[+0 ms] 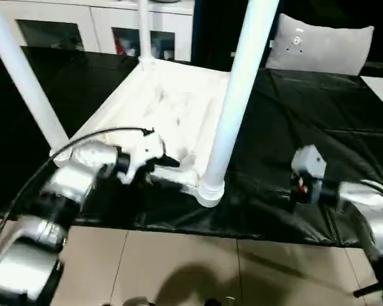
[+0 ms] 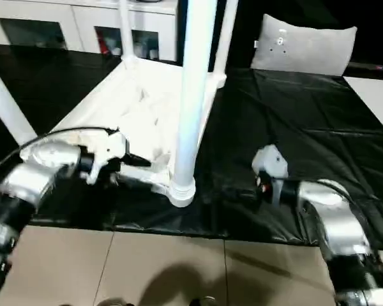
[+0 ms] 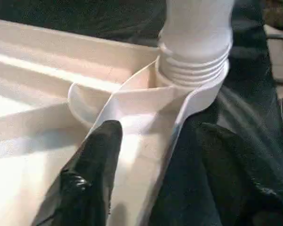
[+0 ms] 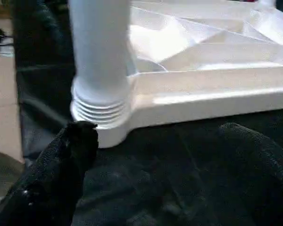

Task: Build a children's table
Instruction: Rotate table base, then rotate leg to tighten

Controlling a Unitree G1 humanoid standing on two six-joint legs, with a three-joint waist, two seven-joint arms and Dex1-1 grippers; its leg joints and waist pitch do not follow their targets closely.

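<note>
upright leg (image 1: 233,105) between both grippers

Home-like room: glass-door cabinet (image 1: 83,29), cushion (image 1: 319,44), tiled floor (image 1: 179,268).

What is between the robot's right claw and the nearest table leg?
Just bare black cloth, seen in the right eye view, between the right claw and the leg.

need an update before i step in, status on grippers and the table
Left gripper straddling the rim of the upturned white plastic table top. Right gripper open, holding nothing, beside near white tapered leg. Legs up in their sockets.
</note>
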